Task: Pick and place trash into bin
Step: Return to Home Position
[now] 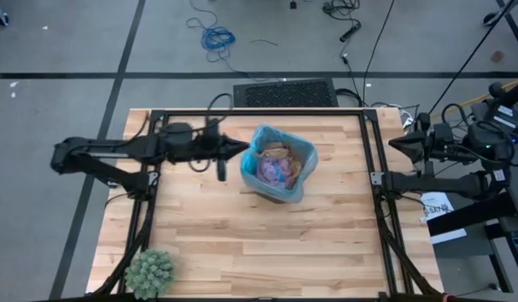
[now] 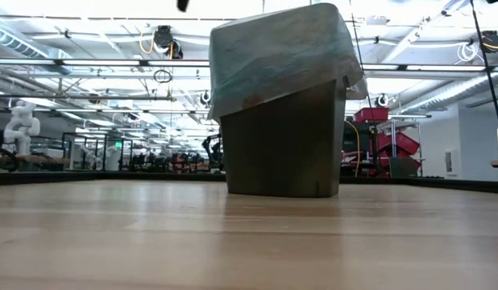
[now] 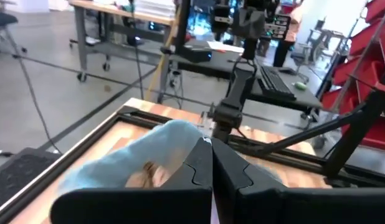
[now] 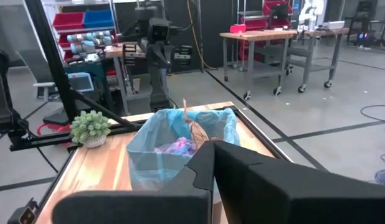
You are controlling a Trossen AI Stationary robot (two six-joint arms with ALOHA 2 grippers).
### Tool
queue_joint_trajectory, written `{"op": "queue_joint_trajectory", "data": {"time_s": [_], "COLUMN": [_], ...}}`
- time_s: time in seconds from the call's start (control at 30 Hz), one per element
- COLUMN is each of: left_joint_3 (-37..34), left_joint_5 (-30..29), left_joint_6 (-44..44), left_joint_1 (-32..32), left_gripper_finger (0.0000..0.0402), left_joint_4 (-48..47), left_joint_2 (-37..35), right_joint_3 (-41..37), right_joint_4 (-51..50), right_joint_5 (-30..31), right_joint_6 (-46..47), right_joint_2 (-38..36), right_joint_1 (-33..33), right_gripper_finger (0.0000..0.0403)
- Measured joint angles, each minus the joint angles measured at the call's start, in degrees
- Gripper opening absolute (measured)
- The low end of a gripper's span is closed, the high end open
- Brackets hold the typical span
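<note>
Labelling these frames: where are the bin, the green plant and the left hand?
bin (image 2: 281,149): low view, dark front wall.
green plant (image 1: 149,272): high view, middle of its crown.
left hand (image 1: 244,148): high view, its fingertips.

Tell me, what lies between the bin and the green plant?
Nothing: the high view shows only bare wooden table between the bin and the plant.

Trash (image 1: 278,164) in bin (image 1: 280,191), left claw (image 1: 243,148) just beside
</note>
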Motion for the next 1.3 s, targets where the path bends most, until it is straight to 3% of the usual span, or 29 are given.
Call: {"op": "queue_joint_trajectory", "data": {"time_s": [0.3, 0.4, 0.67, 0.83, 1.0, 1.13, 1.3], "left_joint_3": [-21.57, -27.10, -37.04, -41.24, -42.21, -42.25, -42.25], "left_joint_5": [-6.33, -9.61, -12.06, -12.28, -12.30, -12.30, -12.40], "left_joint_6": [0.37, 0.33, 0.08, -0.07, -0.24, -0.52, -2.04], "left_joint_1": [0.37, 0.33, 0.57, 0.70, 0.70, 0.70, 0.70], "left_gripper_finger": [0.0000, 0.0000, 0.0000, 0.0000, 0.0000, 0.0000, 0.0000], "left_joint_4": [1.57, 1.51, 1.96, 1.38, -3.23, -5.62, -9.01], "left_joint_2": [-18.82, -24.43, -40.81, -47.47, -51.55, -52.60, -53.47], "right_joint_3": [-0.97, -4.61, -15.46, -22.50, -28.95, -37.61, -51.75], "right_joint_4": [-15.41, -12.88, -7.58, 3.01, 22.81, 36.90, 48.93], "right_joint_5": [8.78, 8.81, 8.76, 5.51, 3.81, 3.87, 4.08], "right_joint_6": [10.09, 11.16, 11.25, 11.96, 10.42, 9.21, 14.72], "right_joint_2": [-7.67, -12.70, -12.72, -12.74, -12.72, -12.70, -12.59], "right_joint_1": [0.02, -0.07, 0.37, 0.50, 0.50, 0.50, 0.50], "right_gripper_finger": [0.0000, 0.0000, 0.0000, 0.0000, 0.0000, 0.0000, 0.0000]}}
